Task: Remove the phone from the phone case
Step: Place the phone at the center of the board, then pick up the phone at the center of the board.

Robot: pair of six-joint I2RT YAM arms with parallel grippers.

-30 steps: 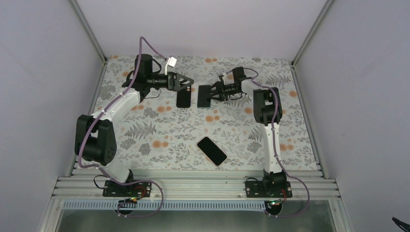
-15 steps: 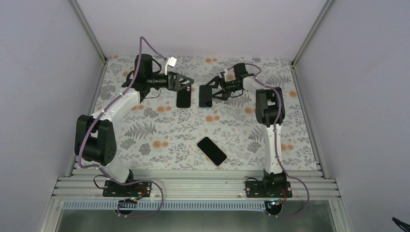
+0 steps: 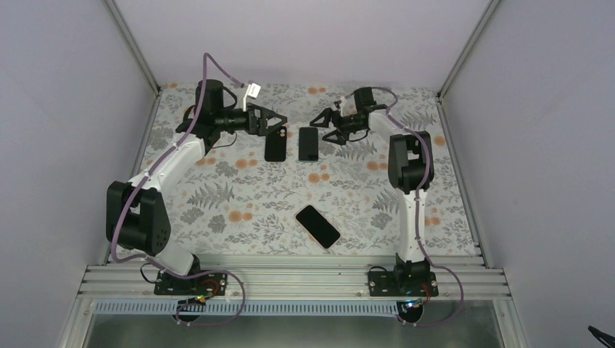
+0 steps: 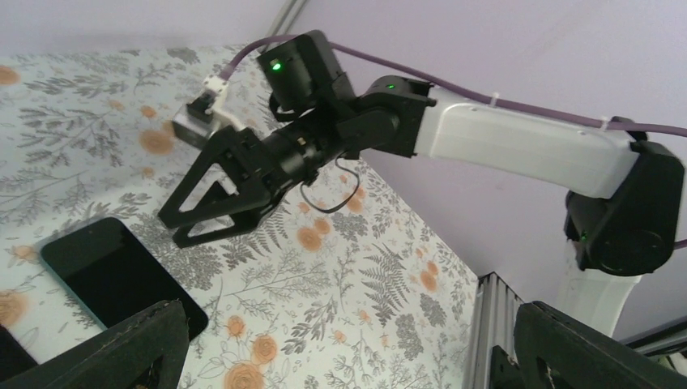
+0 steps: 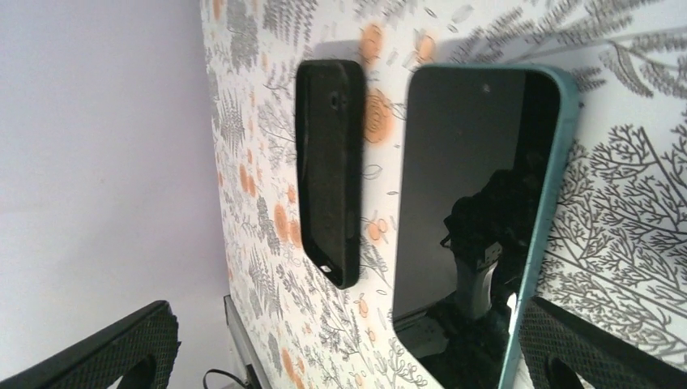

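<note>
Teal-edged phone (image 5: 478, 186) lies flat — black phone case (image 5: 328, 170) just beside

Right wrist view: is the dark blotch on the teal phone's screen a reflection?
Right wrist view: likely yes, robot hardware mirrored in the glossy teal-edged phone; the matte black phone case beside it shows none. Top external view: that screen looks evenly dark.

Glossy screen, matt case
The phone (image 5: 474, 162) shows a mirror-glossy screen; the black phone case (image 5: 328, 170) looks matt; the table (image 5: 624, 211) has a matt floral covering.
</note>
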